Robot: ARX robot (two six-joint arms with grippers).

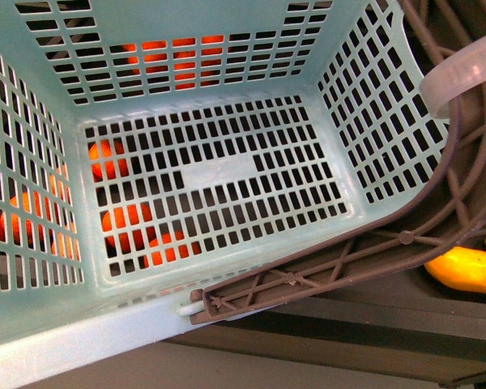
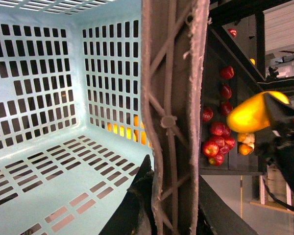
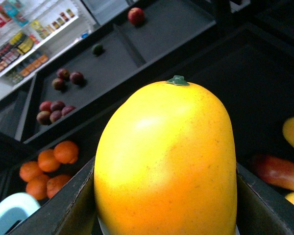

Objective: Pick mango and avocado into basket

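Over dark shelves (image 3: 137,63), right tool (image 3: 167,208) clamps mango (image 3: 166,156).

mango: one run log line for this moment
right gripper: shut on mango | left gripper: on basket handle | basket: empty

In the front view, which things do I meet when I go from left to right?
Oranges behind the slots → right wall of the basket → mango. I leave out the brown handle and the white band, because they overlap the others.
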